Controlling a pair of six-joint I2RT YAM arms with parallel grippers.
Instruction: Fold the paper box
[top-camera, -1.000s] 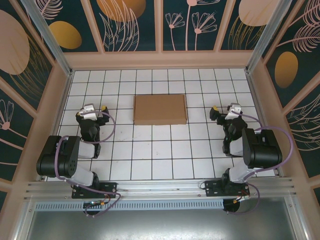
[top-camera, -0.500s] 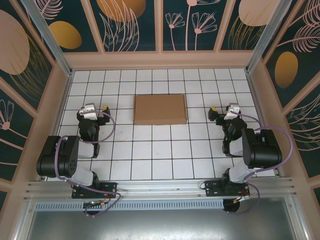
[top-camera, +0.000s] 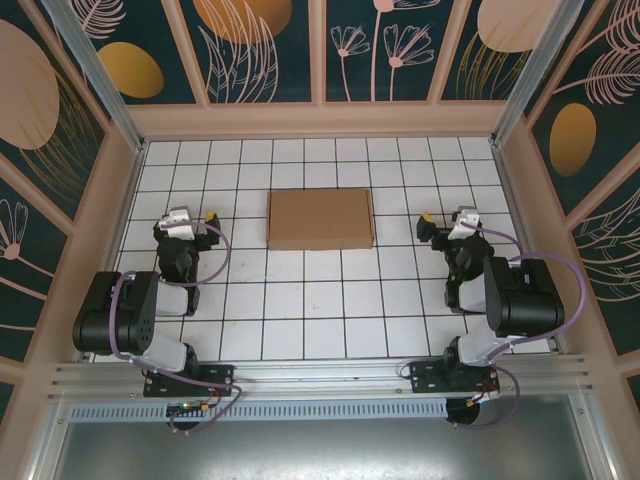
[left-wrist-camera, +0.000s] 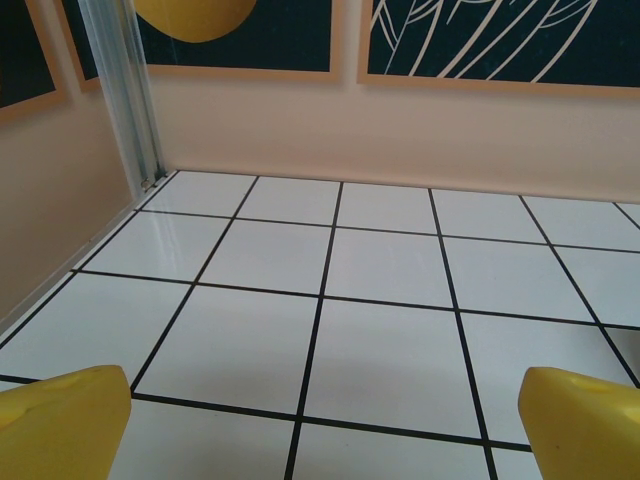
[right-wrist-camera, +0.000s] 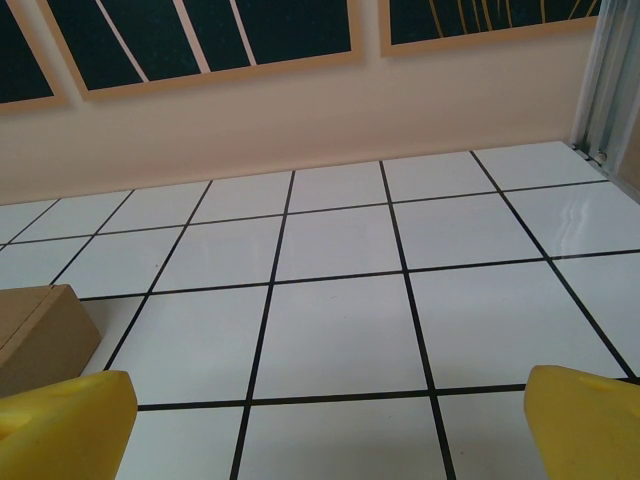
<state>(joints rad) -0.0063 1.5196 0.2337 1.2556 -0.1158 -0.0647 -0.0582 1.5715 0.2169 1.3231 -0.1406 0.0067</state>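
The paper box is in full view, matte brown, in the middle of the table; left gripper and right gripper are released, empty.

The left arm and the right arm are built from matte black links and cylindrical joint housings. Each carries one large black drum-shaped housing, joined to its foot by a short silver-white link. Black base plates close off the bottom of each arm. A lavender cable runs in loose loops along the left arm, and a matching right cable runs along the right arm. A pale grey-white module caps each wrist. The left gripper and the right gripper have fingertips moulded in glossy yellow, with rounded corners and smooth unmarked faces.
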